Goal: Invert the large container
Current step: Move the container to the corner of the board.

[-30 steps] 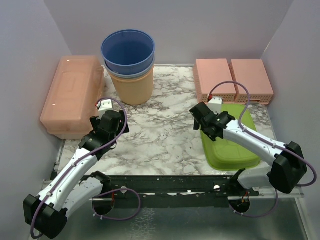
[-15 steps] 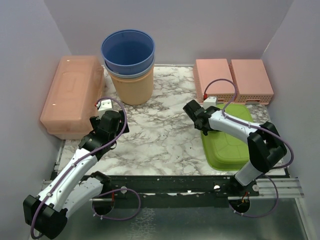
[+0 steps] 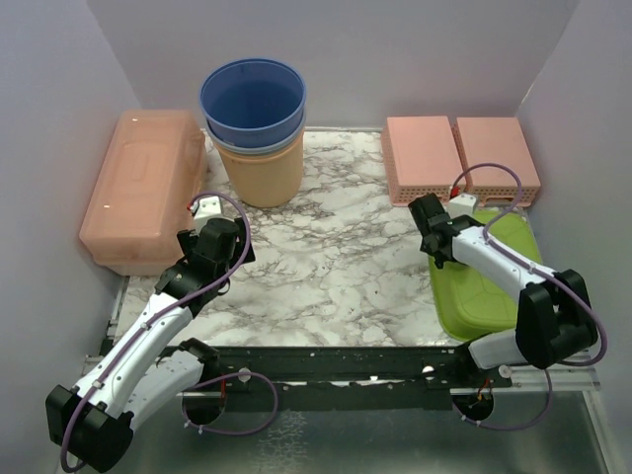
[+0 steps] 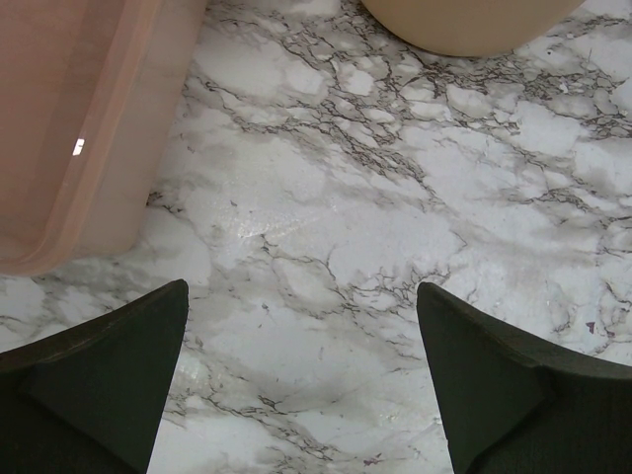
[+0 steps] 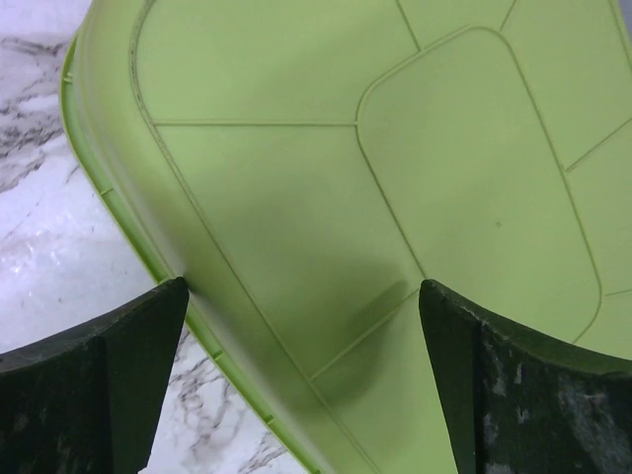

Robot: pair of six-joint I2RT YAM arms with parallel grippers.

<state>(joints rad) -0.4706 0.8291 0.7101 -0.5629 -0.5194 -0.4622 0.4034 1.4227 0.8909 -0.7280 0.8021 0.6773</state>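
Note:
A large translucent salmon container (image 3: 143, 188) with its lid on top lies at the left edge; its corner also shows in the left wrist view (image 4: 69, 128). My left gripper (image 3: 212, 247) is open and empty over bare marble (image 4: 301, 375), just right of that container, not touching it. A green container (image 3: 484, 296) lies at the right with a flat ribbed face up. My right gripper (image 3: 439, 247) is open over its left rim (image 5: 301, 375); the left finger is at the rim and the right finger is over the green face (image 5: 444, 148).
A blue bucket stacked in an orange bucket (image 3: 254, 104) stands at the back centre; its base shows in the left wrist view (image 4: 474, 20). Two pink perforated boxes (image 3: 425, 158) (image 3: 497, 153) sit at the back right. Walls close in the left, back and right sides.
The green container has slid to the right toward the wall, and my right gripper moved right with it. The left arm has not moved.

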